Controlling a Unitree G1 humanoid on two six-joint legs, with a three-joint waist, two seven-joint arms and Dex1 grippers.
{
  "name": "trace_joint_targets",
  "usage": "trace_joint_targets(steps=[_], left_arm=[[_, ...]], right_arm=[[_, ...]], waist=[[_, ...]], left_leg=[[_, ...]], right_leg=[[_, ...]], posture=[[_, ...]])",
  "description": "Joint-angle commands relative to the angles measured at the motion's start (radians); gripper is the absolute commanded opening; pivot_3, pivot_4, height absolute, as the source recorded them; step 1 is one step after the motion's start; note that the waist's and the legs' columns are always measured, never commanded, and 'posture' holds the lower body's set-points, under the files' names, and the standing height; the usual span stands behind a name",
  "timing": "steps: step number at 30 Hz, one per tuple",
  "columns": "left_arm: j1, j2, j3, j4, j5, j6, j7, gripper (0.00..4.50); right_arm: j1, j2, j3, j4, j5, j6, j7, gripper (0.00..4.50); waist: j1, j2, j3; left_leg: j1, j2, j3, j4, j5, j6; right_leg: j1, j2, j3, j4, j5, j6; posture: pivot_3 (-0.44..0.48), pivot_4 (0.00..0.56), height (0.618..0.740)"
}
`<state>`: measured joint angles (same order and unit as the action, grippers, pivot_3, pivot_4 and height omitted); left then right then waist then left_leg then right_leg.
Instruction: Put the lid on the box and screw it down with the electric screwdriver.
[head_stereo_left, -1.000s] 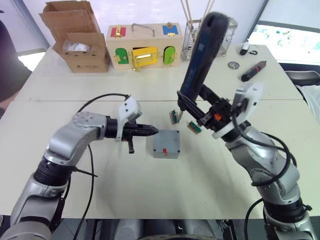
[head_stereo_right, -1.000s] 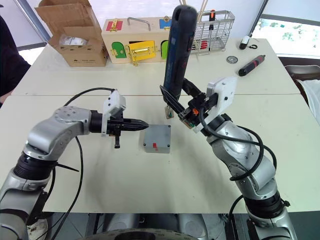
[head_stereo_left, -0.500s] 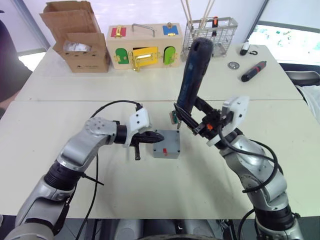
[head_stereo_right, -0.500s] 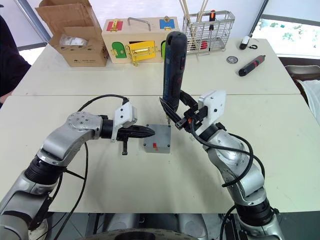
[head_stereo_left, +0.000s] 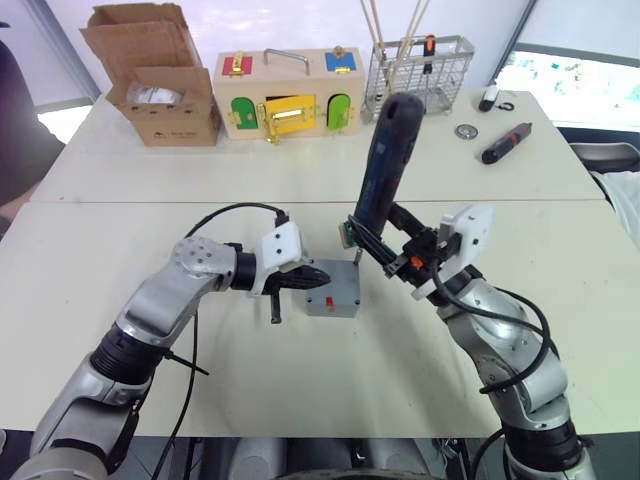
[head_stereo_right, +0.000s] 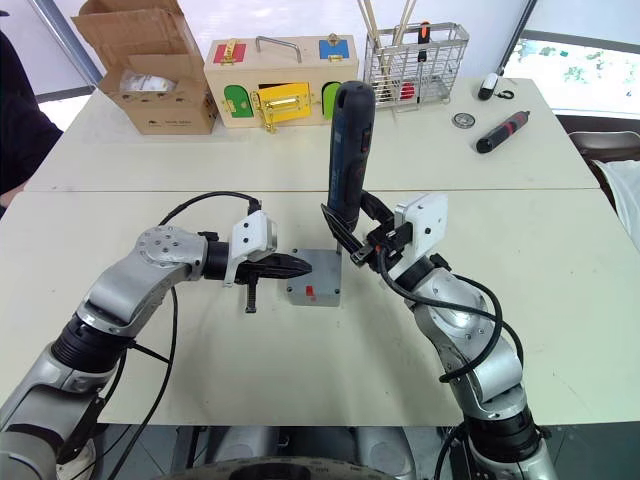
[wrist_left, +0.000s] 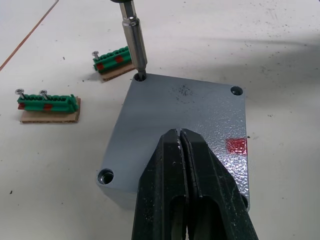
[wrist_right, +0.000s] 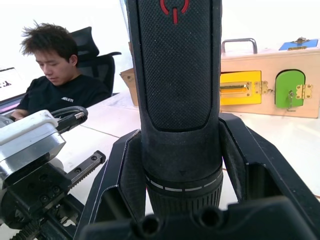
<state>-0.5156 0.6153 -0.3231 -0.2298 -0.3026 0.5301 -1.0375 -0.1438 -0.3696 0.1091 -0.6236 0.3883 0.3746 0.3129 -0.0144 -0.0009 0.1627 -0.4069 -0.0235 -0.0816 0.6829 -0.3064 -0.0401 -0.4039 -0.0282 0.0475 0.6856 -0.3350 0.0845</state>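
- While the left pincer (wrist_left: 182, 150), fingers closed together and empty, presses on the lid (wrist_left: 190, 115) atop the box (head_stereo_left: 333, 290) mid-surface,
- the right pincer (head_stereo_left: 385, 245) clamps the upright electric screwdriver (head_stereo_left: 388, 150), its bit in the lid's corner hole.

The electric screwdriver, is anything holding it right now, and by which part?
Yes. The right end effector grips the electric screwdriver around the lower part of its black body, near the bit end. The left end effector is shut and holds nothing, resting over the lid.
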Motion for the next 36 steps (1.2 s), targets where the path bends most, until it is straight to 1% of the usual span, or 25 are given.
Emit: trace_joint_targets(steps=[1,5,10,14,25,36], left_arm=[[0.021,0.0,-0.022,0.005,0.022,0.007,-0.003,0.0],[0.027,-0.005,-0.024,0.002,0.029,0.008,-0.001,0.0],[0.033,-0.005,-0.022,-0.002,0.034,0.011,0.002,0.0],[0.04,-0.002,-0.021,-0.004,0.038,0.011,0.004,0.0],[0.043,-0.005,-0.026,-0.006,0.04,0.009,0.008,0.0],[0.043,-0.002,-0.027,-0.005,0.043,0.008,0.009,0.0]], right_arm=[[0.019,-0.001,0.024,0.009,-0.046,-0.06,0.039,1.78],[0.019,0.004,0.043,0.067,-0.107,-0.131,0.064,1.78],[-0.003,0.044,0.047,0.122,-0.13,-0.17,0.063,1.78],[-0.006,0.066,0.041,0.132,-0.132,-0.171,0.061,1.78],[-0.009,0.081,0.062,0.138,-0.176,-0.194,0.078,1.78],[-0.044,0.105,0.044,0.114,-0.164,-0.156,0.07,1.78]], waist=[[0.0,0.0,-0.001],[0.0,0.0,-0.002],[0.0,0.0,-0.002],[0.0,0.0,-0.002],[0.0,0.0,-0.003],[0.0,0.0,-0.003]], left_leg=[[0.0,0.0,0.0,0.0,0.0,0.0],[0.003,0.0,0.0,0.0,-0.001,0.001],[0.016,0.0,0.0,-0.002,-0.003,0.005],[0.017,0.0,0.0,-0.001,-0.003,0.005],[0.017,0.0,0.0,-0.001,-0.003,0.005],[0.017,0.0,0.0,-0.002,-0.003,0.005]], right_leg=[[0.0,0.0,0.0,0.0,0.0,0.0],[0.003,0.0,0.0,0.0,0.0,0.0],[0.016,0.0,0.0,-0.001,0.0,0.0],[0.016,0.0,0.0,0.0,0.0,0.0],[0.016,0.0,0.0,0.0,0.0,0.0],[0.015,0.0,0.001,0.0,0.0,0.0]], posture=[[0.0,0.15,0.74],[0.0,0.15,0.74],[0.0,0.15,0.74],[0.0,0.15,0.74],[0.0,0.15,0.74],[0.0,0.15,0.74]])
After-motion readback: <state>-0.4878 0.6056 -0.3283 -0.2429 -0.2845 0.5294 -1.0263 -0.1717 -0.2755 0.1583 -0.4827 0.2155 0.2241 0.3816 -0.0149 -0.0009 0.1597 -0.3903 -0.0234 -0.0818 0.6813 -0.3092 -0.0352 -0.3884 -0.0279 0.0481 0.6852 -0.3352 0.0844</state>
